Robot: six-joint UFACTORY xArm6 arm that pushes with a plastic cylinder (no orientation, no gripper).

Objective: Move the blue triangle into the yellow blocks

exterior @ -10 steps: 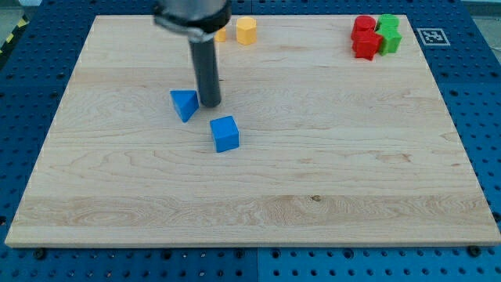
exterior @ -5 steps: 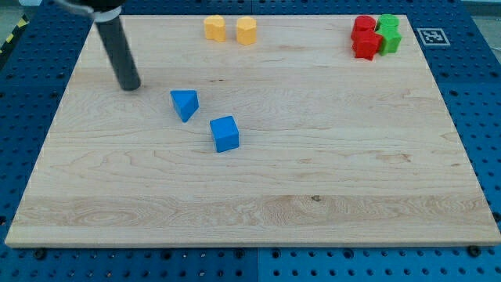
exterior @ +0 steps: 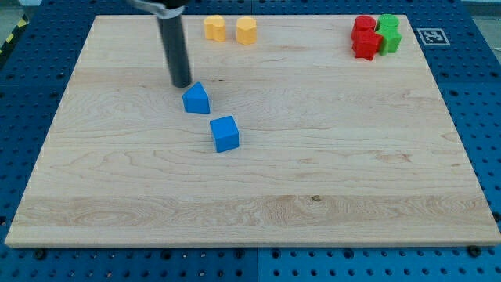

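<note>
Your tip sits just up and to the view's left of the blue triangle, close beside it, contact not clear. There's no claw on this rig, only the rod, so nothing to open or close.

The triangle lies left of the bench's middle, with the blue cube just below and right of it, apart. The two yellow blocks stand side by side at the view's top edge, up and slightly right of the triangle, well apart.

The key relation: the tip is on the triangle's upper-left, the wrong side. A push from here likely sends it down-right toward the cube. You'd want the tip below the triangle, pushing up. Red and green blocks sit at top right, not involved.
</note>
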